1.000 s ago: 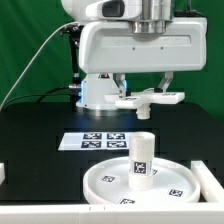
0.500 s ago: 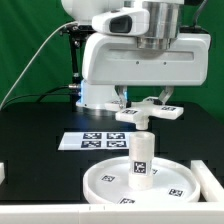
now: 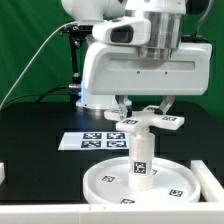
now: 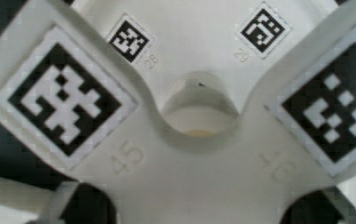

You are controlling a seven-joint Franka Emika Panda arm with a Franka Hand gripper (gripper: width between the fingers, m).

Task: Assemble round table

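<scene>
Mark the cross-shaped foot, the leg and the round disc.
cross-shaped foot (image 3: 143, 123): exterior view, its central hub.
leg (image 3: 141, 150): exterior view, its upper side wall.
round disc (image 3: 100, 181): exterior view, bare floor by its rim.

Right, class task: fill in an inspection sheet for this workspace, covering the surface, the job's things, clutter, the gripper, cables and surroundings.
Surface: black table, with the marker board lying flat on it.
Job's things: leg upright on the round disc; cross-shaped foot held in the air over the leg, contact cannot be told.
Clutter: small white block at the exterior view's left edge.
Gripper: gripper shut on the cross-shaped foot.
Cables: one pale cable at the exterior view's left.
Surroundings: green backdrop.
</scene>
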